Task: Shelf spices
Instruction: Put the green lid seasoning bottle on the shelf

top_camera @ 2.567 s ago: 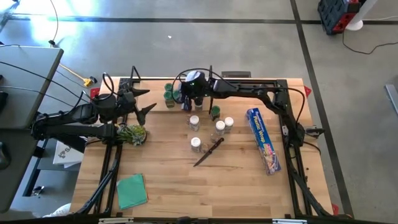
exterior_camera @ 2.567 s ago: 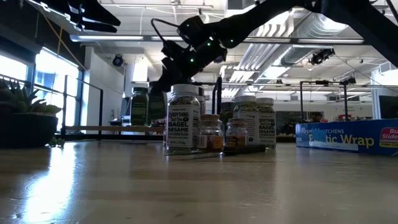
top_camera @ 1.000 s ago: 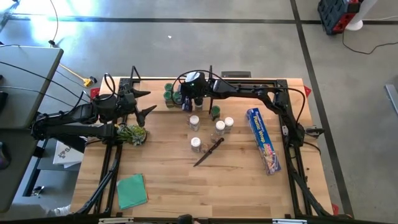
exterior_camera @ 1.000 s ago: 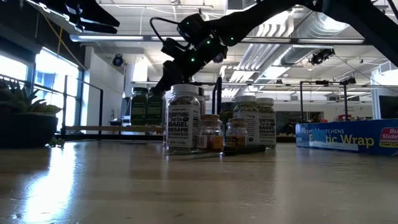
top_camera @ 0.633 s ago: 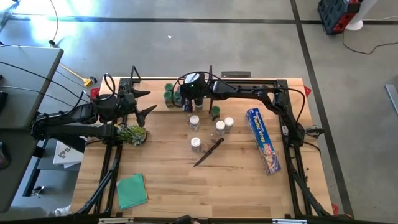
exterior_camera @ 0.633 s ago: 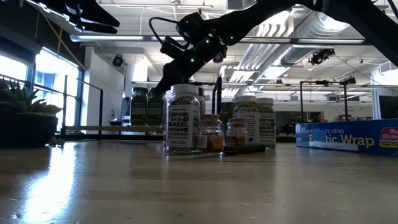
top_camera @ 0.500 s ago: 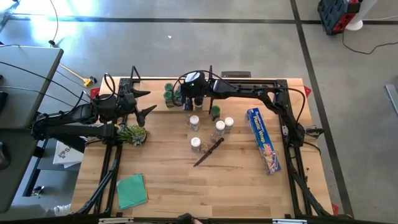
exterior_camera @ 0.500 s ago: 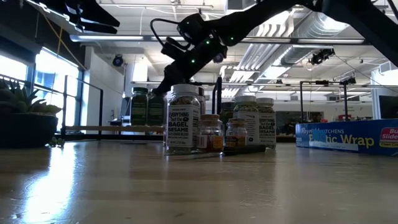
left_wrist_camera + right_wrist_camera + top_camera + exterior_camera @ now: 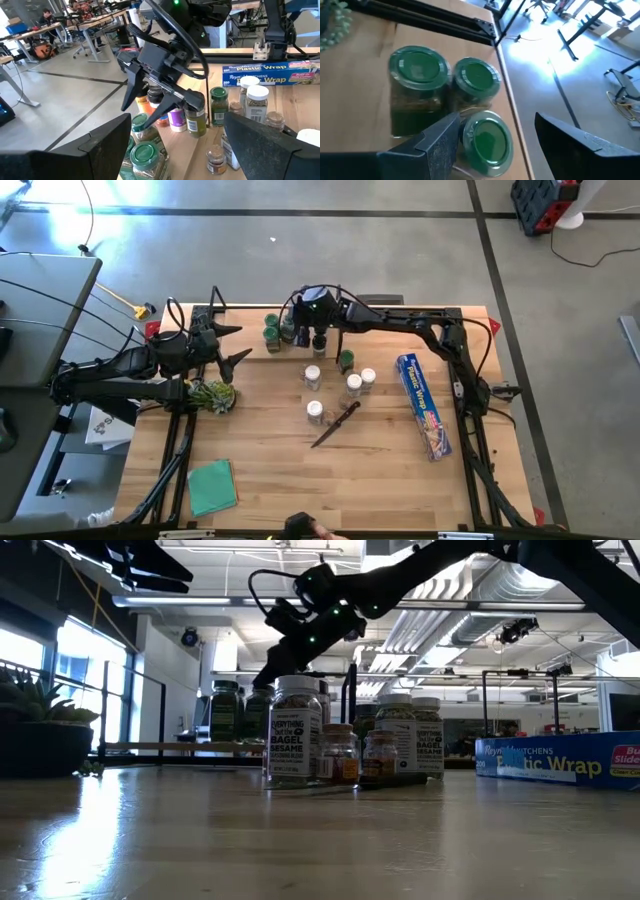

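The shelf (image 9: 250, 351) is a pale plank along the table's far edge with black upright rods. Three green-capped spice jars (image 9: 420, 70) (image 9: 477, 76) (image 9: 487, 136) stand on it, beside other jars (image 9: 176, 119). My right gripper (image 9: 497, 119) hovers open just above the nearest green jar, slanting down at it (image 9: 142, 113), and touches nothing. More spice jars (image 9: 340, 383) stand on their bases mid-table. My left gripper (image 9: 238, 343) waits open in the air at the shelf's left end.
A dark-handled knife (image 9: 335, 426) lies in front of the loose jars. A blue wrap box (image 9: 423, 406) lies toward the right edge. A small plant (image 9: 212, 394) and a green cloth (image 9: 211, 486) are on the left. The near half of the table is bare wood.
My right gripper has rolled a little about its own pointing line and tipped slightly while opening wider and letting go of a green-capped jar. That jar has been set down beside the other green-capped jars.
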### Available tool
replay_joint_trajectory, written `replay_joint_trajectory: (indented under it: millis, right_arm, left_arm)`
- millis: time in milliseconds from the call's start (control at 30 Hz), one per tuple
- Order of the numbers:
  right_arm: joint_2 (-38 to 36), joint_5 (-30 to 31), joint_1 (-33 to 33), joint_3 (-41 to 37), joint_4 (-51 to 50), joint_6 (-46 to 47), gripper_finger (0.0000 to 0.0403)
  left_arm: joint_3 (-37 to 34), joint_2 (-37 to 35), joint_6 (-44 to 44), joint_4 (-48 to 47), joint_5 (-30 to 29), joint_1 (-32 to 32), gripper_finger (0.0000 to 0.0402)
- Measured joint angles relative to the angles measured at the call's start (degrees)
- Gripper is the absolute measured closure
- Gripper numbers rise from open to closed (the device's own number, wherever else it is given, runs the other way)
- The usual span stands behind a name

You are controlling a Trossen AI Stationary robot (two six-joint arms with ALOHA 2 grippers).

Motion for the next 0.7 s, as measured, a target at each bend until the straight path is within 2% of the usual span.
replay_joint_trajectory:
  millis: [233, 433, 567, 700]
  right_arm:
    - [-1.9, -0.2, 1.9, 0.0, -0.8, 4.2, 0.015]
    - [-3.8, -4.4, 4.2, 0.0, -5.5, 11.7, 0.0154]
    - [-3.8, -5.1, 6.0, 0.0, -10.5, 13.6, 0.0182]
    - [-3.2, -4.9, 7.3, 0.0, -11.0, 13.0, 0.0234]
  left_arm:
    - [0.0, 0.0, 0.1, -0.1, 0.0, 0.0, 0.0088]
    - [0.0, 0.0, 0.1, -0.2, 0.0, 0.0, 0.0088]
    - [0.0, 0.0, 0.0, -0.2, 0.1, 0.0, 0.0088]
    - [0.0, 0.2, 0.0, 0.3, 0.0, 0.0, 0.0088]
